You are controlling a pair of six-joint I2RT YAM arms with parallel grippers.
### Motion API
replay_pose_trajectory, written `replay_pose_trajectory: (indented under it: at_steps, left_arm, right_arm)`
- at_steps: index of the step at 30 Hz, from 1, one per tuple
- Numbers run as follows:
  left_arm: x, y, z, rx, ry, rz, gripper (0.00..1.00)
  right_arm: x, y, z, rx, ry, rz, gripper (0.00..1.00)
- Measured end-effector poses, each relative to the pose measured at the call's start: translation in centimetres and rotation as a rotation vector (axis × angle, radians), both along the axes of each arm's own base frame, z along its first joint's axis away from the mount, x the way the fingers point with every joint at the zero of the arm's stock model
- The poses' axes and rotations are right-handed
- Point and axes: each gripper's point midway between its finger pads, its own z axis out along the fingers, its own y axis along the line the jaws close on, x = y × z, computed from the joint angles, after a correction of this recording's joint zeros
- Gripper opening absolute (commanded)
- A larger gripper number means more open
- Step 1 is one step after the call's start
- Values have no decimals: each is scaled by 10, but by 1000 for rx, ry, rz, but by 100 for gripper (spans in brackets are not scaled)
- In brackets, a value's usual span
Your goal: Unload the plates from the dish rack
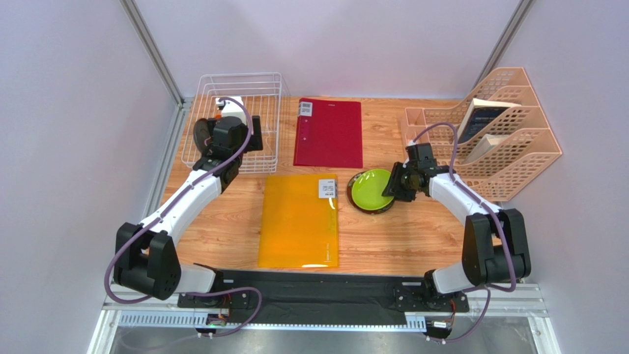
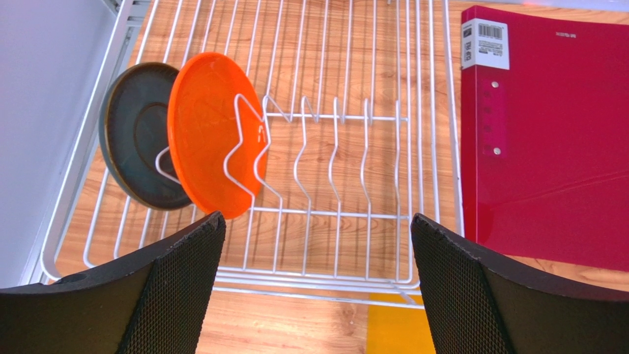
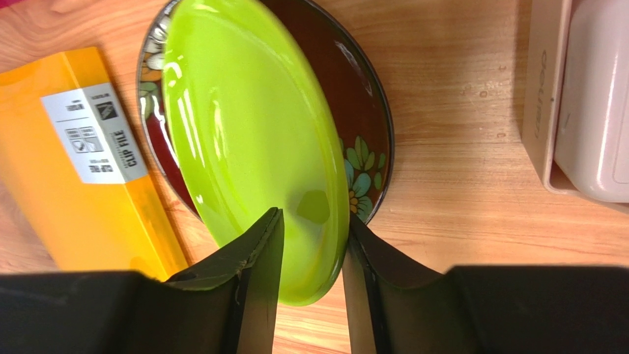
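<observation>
Top view: two robot arms reach across a wooden tabletop (image 1: 413, 236). The white wire dish rack (image 1: 240, 74) sits in the upper left of the frame, with the left arm over it. A red folder (image 1: 328, 133) lies just right of the rack and a yellow folder (image 1: 299, 221) lies below it. A peach file organiser (image 1: 517, 155) stands at the far right.

Left wrist view: the left end effector (image 2: 317, 221) is spread wide and grips nothing, above the rack's lower edge. Two plates stand on edge among the tines in the upper left of the frame. The orange plate (image 2: 207, 133) overlaps the dark teal-grey plate (image 2: 133, 140) behind it.

Right wrist view: the right end effector (image 3: 311, 217) is letting go of the rim of the lime green plate (image 3: 243, 125) between its two fingers. That plate is tilted above the dark red floral plate (image 3: 362, 110), which lies flat on the wood right of the yellow folder. Whether the two plates touch cannot be told.
</observation>
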Motion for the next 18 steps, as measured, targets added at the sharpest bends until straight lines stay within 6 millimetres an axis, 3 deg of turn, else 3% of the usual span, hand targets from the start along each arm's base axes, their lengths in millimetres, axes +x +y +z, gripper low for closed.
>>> replay_pose_trajectory:
  at_steps: [4, 12, 18]
  left_arm:
    - [2, 10, -2, -4, 5, 19, 100]
    - [10, 26, -20, -3, 53, 52, 100]
    - [14, 40, -29, -5, 72, 77, 100]
  right_arm:
    - [-5, -2, -8, -42, 33, 0, 52]
    - [-2, -4, -3, -174, 17, 22, 61]
    - [8, -13, 6, -266, -22, 2, 61]
